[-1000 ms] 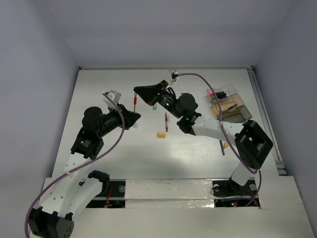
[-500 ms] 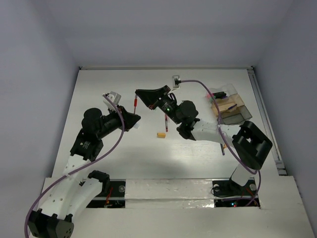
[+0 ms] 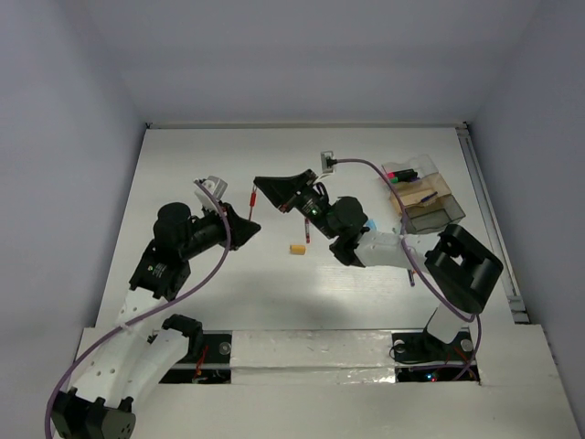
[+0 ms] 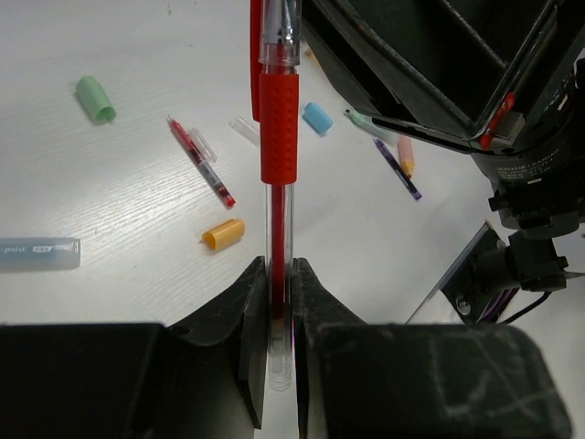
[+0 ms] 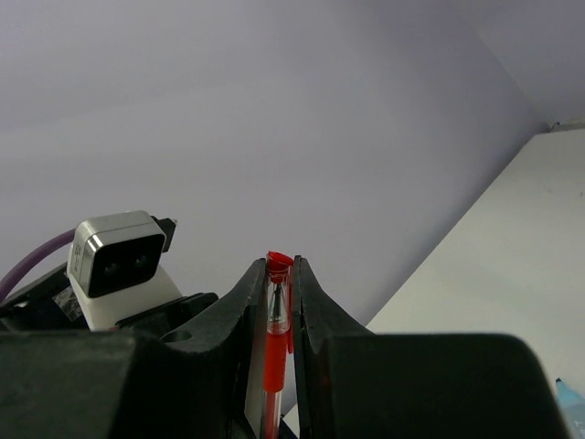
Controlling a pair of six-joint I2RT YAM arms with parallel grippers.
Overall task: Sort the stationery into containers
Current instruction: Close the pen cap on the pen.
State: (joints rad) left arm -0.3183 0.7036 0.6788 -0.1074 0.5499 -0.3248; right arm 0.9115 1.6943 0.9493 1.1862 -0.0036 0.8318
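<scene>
A red pen (image 4: 279, 137) with a red grip and clear barrel is held between both grippers above the table. My left gripper (image 4: 279, 274) is shut on its clear lower barrel. My right gripper (image 5: 278, 270) is shut on its capped end (image 5: 277, 366). In the top view the pen (image 3: 251, 196) spans from the left gripper (image 3: 245, 221) to the right gripper (image 3: 260, 182). The clear compartment box (image 3: 422, 197) stands at the far right with a few items inside.
Loose on the table: a thin red pen (image 4: 201, 162), an orange cap (image 4: 223, 234), a blue cap (image 4: 317, 117), a green cap (image 4: 95, 98), a dark blue pen (image 4: 398, 167) and a pale blue marker (image 4: 37, 252). The left wrist camera (image 5: 119, 256) sits close behind the right fingers.
The right gripper has moved down and a little toward the near side onto the pen's top end. The left gripper, with the pen, has shifted slightly.
</scene>
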